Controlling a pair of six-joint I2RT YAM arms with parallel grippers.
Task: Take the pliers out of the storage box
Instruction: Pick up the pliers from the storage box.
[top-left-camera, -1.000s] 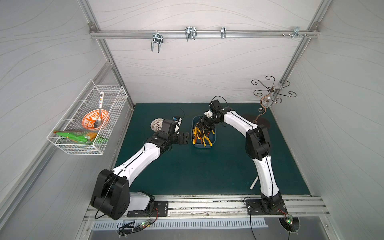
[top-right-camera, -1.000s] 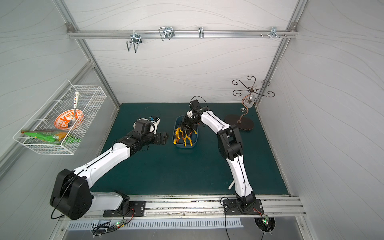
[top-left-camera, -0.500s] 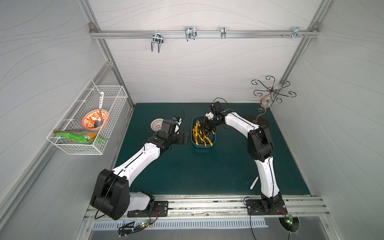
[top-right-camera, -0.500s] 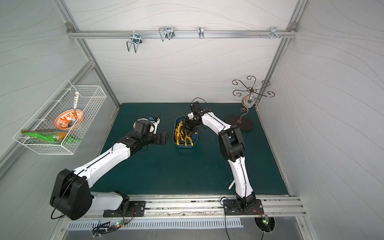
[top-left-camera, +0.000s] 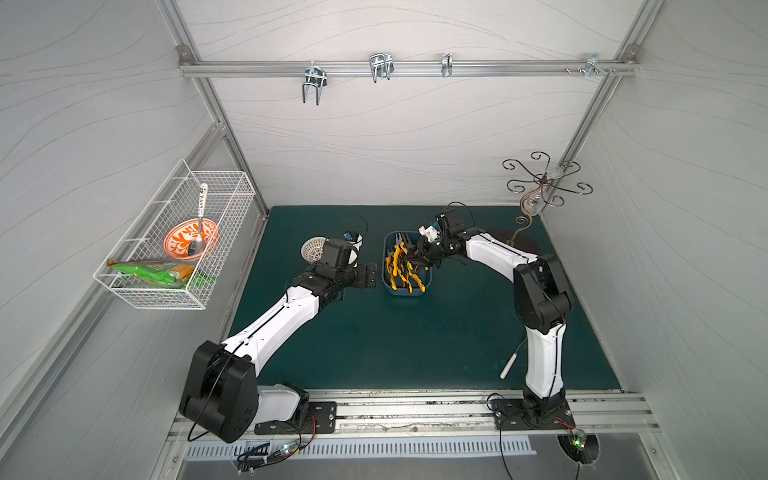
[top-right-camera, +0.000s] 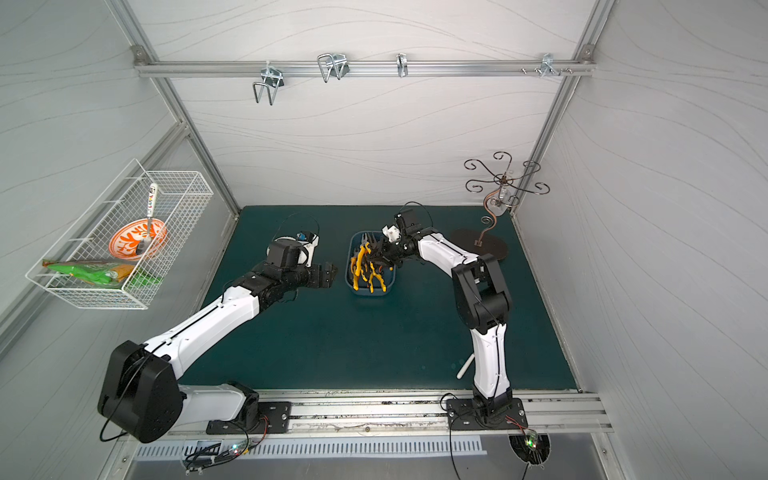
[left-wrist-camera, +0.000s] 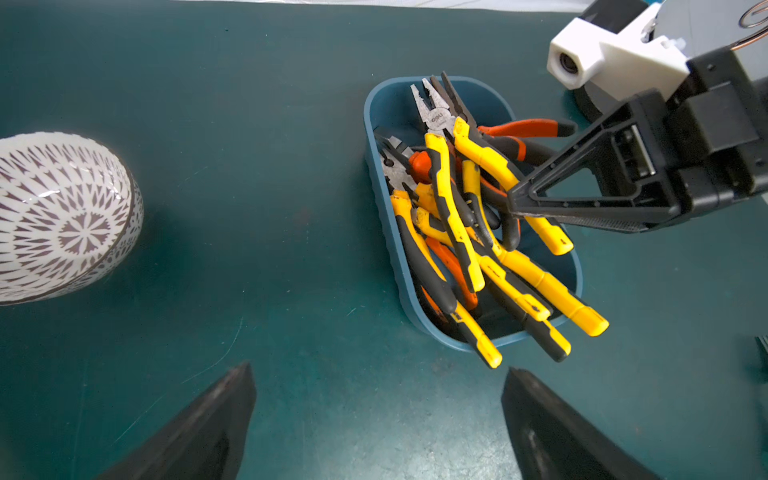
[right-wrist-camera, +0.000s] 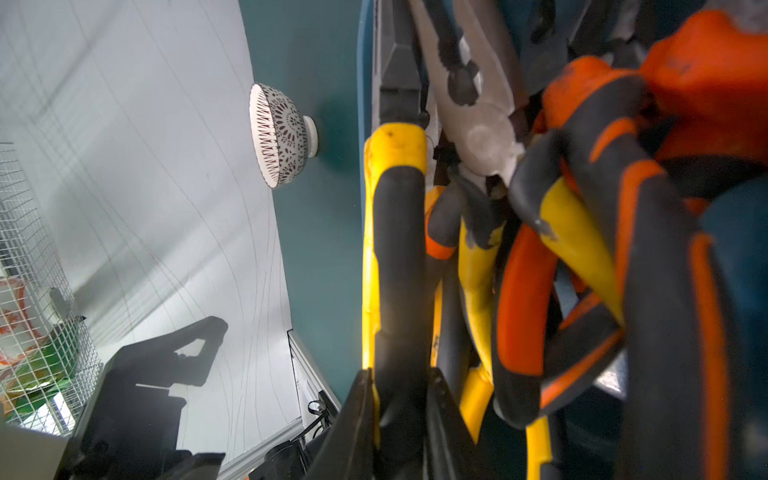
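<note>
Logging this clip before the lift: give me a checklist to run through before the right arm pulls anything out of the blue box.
1. Grip: right gripper shut on the yellow-handled pliers: ok.
2. Tangle: held pair free of the other pliers: not ok, handles cross.
3. Spare arm: left gripper open, apart from the box: ok.
4. Hold-down: box steadied for the pull: not ok, nothing grips it.
5. Firmness of grip: cannot tell.

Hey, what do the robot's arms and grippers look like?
The left arm and right arm have white shells with thin black seam lines, bulky black joints and thin black cables. The left gripper and right gripper are black, with tapered triangular open-frame fingers.
</note>
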